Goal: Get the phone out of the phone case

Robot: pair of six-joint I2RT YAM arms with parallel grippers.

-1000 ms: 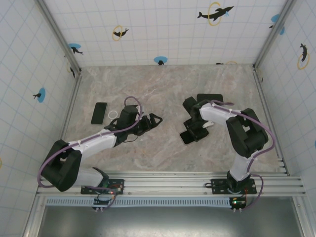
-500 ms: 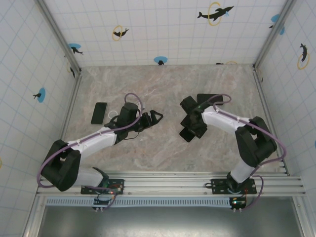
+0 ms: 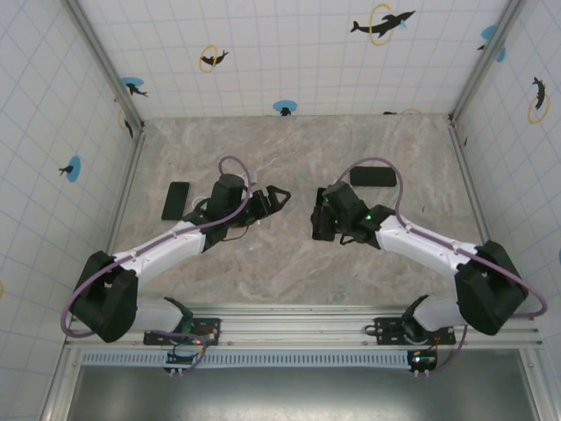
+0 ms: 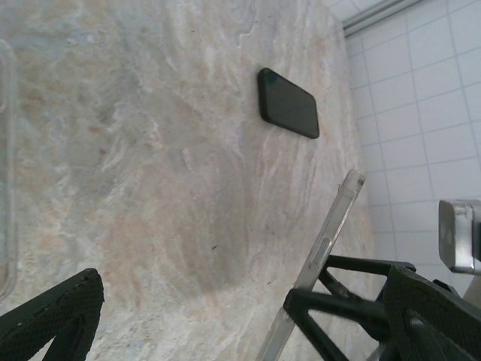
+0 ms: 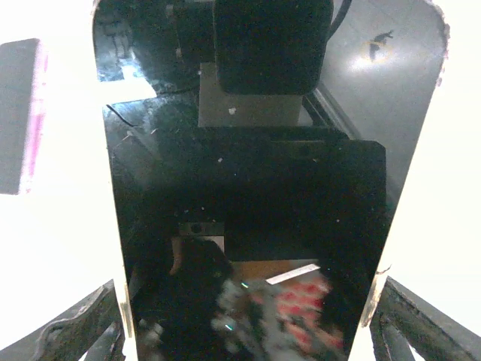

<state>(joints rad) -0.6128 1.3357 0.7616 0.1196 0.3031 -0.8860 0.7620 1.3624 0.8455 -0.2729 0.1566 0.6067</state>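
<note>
Right tool point(image 3: 323, 224) just swung the phone point(image 5: 248, 226) across in the last second, so now it's up off the counter point(image 3: 289, 272), edge-on just ahead of the left tool point(image 3: 279, 198). The right tool's fingers are partly open, clamped across the clear phone case point(image 4: 325, 259) with the phone still inside. Left tool's gaping wide, holding nothing. Looks like setup for the peel. No readable brand or text, the screen's just reflections.

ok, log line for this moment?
left claw: open, empty, near cased phone | right claw: shut on cased phone | status: phone not yet uncased | spare black phone: lying flat
</note>
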